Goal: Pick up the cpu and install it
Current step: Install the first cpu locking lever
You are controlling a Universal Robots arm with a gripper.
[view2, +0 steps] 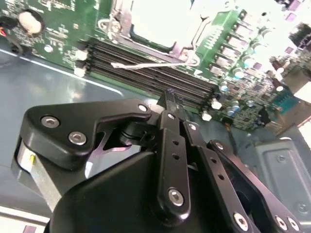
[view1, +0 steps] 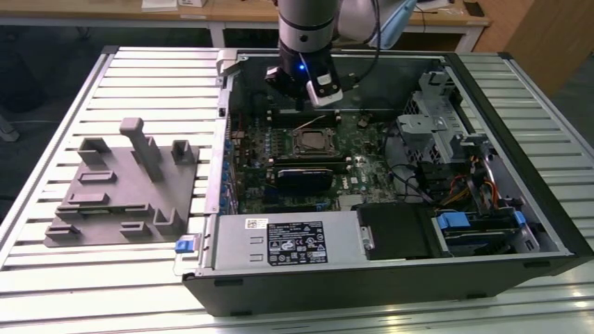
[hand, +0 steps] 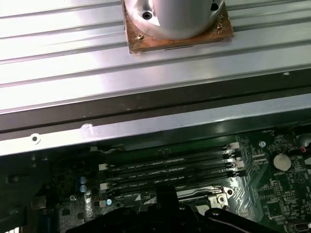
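The cpu (view2: 150,19) is a pale square lying in the socket (view1: 311,143) on the green motherboard, inside the metal retention frame. A thin wire lever (view2: 146,64) stands out from the socket over the black memory slots (hand: 170,167). My gripper (view1: 308,104) hangs inside the open computer case, just beyond the socket on the far side in the exterior view. In the second wrist view its black fingers (view2: 170,111) meet at a single tip above the memory slots, shut with nothing seen between them. The gripper (view2: 169,93) does not touch the cpu.
A grey fixture plate (view1: 121,188) with upright blocks lies on the slatted table at the exterior view's left. Inside the case are a black heatsink block (view1: 302,177), a labelled power supply box (view1: 288,240), a drive cage (view1: 446,129) and cables. The case walls (view1: 222,125) hem in the motherboard.
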